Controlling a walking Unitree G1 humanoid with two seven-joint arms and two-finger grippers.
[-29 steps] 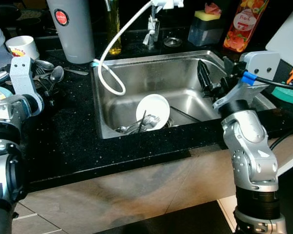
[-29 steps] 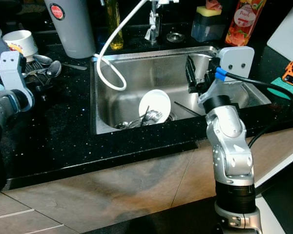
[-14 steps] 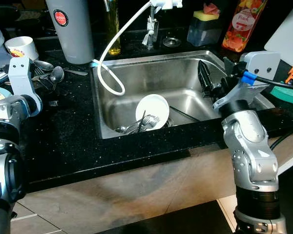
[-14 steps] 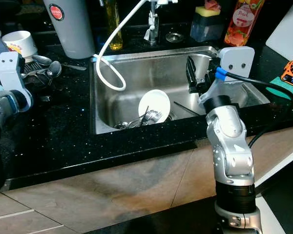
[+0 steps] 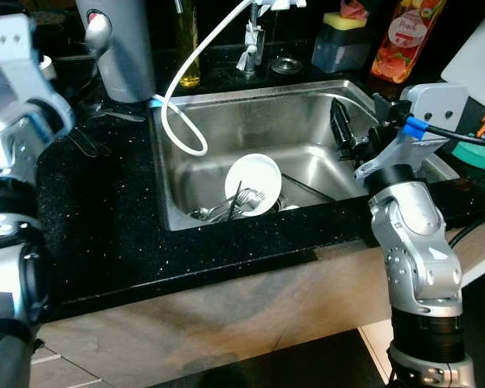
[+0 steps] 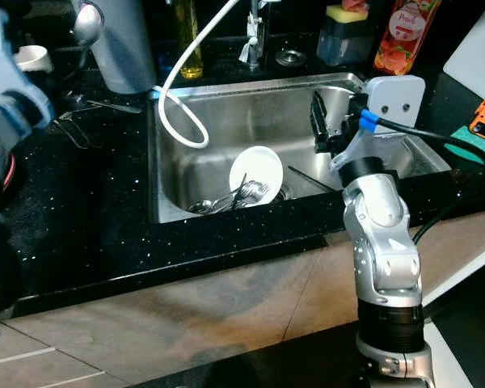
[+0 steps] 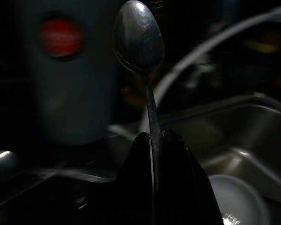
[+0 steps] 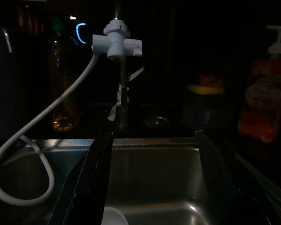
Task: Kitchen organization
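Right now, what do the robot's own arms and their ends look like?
Both arms are rounded silver metal segments with dark joints. The right arm carries a white plate with two small holes, a blue cable clip and a black cable. Each end effector has two long black fingers: left end effector, right end effector.

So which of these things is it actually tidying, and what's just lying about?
In the job:
- spoon, clamped in the left tool
- cutlery and white bowl in the sink

Lying about:
- grey canister
- white hose
- orange bottle
- sponge holder
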